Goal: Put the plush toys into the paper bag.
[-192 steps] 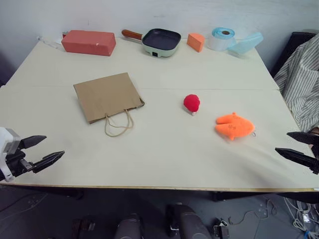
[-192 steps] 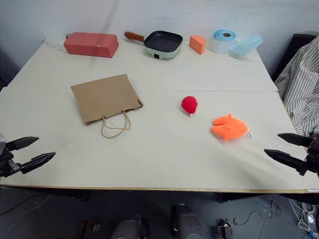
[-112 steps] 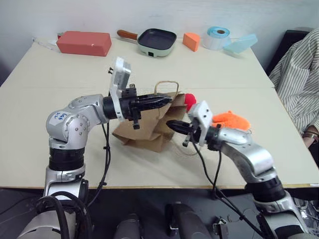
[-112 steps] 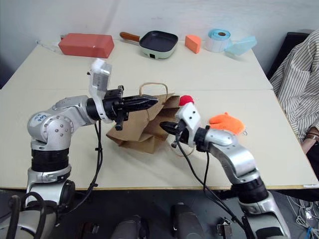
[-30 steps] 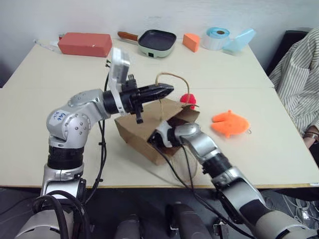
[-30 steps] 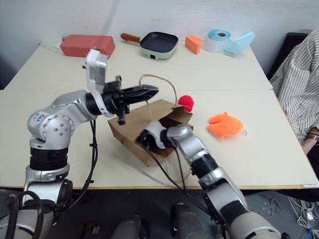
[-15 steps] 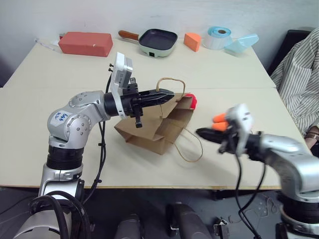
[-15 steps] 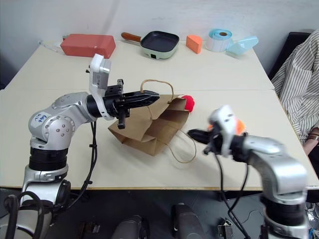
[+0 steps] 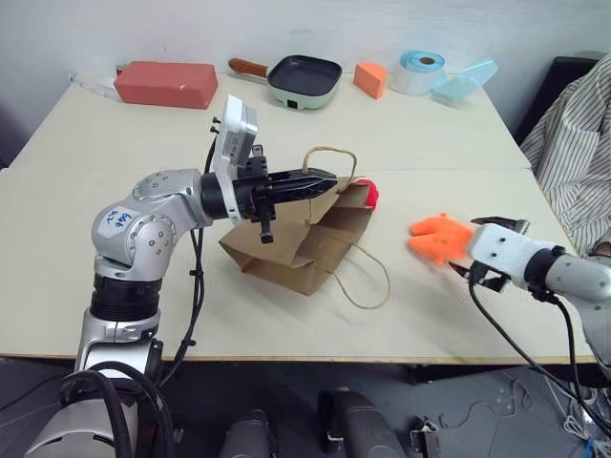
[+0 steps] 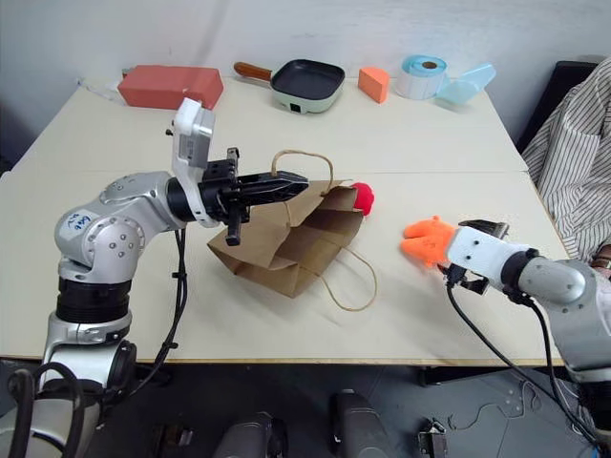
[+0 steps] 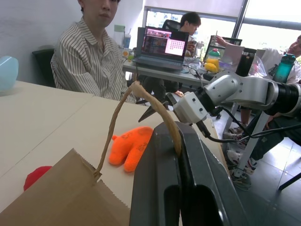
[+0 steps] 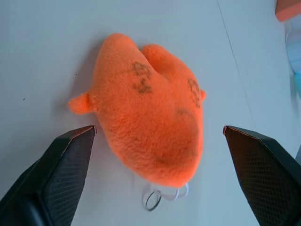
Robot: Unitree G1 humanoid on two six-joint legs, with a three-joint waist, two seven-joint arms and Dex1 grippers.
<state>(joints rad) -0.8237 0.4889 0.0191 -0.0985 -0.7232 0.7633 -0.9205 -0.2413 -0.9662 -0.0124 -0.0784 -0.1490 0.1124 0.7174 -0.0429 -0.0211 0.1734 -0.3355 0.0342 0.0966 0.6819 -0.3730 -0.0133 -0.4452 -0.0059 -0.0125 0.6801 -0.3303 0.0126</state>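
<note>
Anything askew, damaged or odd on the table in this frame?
The paper bag is crumpled and tilted, hoisted by one handle in the shut left gripper, its mouth sagging rather than standing open. The red plush sits behind it, the orange plush between the right gripper's open fingers.

The left gripper (image 11: 181, 141) pinches a cord handle (image 11: 141, 101) of the paper bag (image 11: 61, 197), lifting it above the table (image 11: 47, 113). Beyond lie the orange toy (image 11: 129, 147) and the red toy (image 11: 36, 175), with the right gripper (image 11: 157, 109) near the orange one. A person in a striped shirt (image 11: 89, 66) sits behind.
</note>
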